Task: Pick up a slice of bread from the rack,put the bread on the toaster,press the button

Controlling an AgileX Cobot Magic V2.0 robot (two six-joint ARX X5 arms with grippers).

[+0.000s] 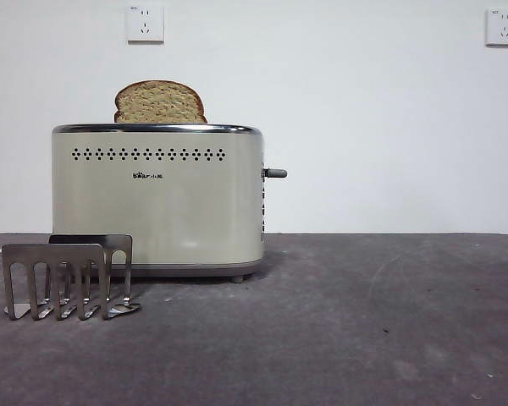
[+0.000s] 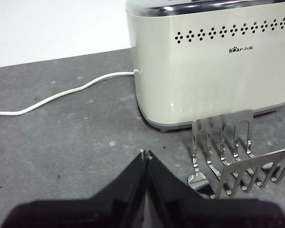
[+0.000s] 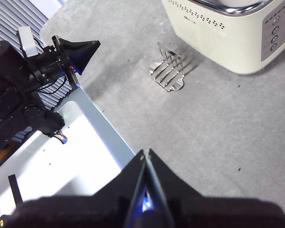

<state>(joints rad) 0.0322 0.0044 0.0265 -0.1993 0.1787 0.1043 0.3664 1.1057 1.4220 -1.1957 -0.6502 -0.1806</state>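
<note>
The slice of bread (image 1: 159, 102) stands upright in the top of the cream toaster (image 1: 157, 199), its domed top poking above the chrome rim. The grey side lever (image 1: 275, 172) sits high on the toaster's right end. The metal rack (image 1: 68, 275) in front of the toaster's left half holds nothing. My left gripper (image 2: 145, 153) is shut and empty, low over the table just short of the rack (image 2: 228, 152) and toaster (image 2: 213, 61). My right gripper (image 3: 145, 152) is also shut and empty, high over the table's edge, far from the toaster (image 3: 228, 33) and rack (image 3: 168, 71).
A white power cable (image 2: 61, 95) trails across the grey table from the toaster's end. Round buttons (image 3: 275, 31) line the toaster's end panel. The left arm (image 3: 23, 80) reaches low over the grey table. Two wall sockets (image 1: 145, 23) sit high behind.
</note>
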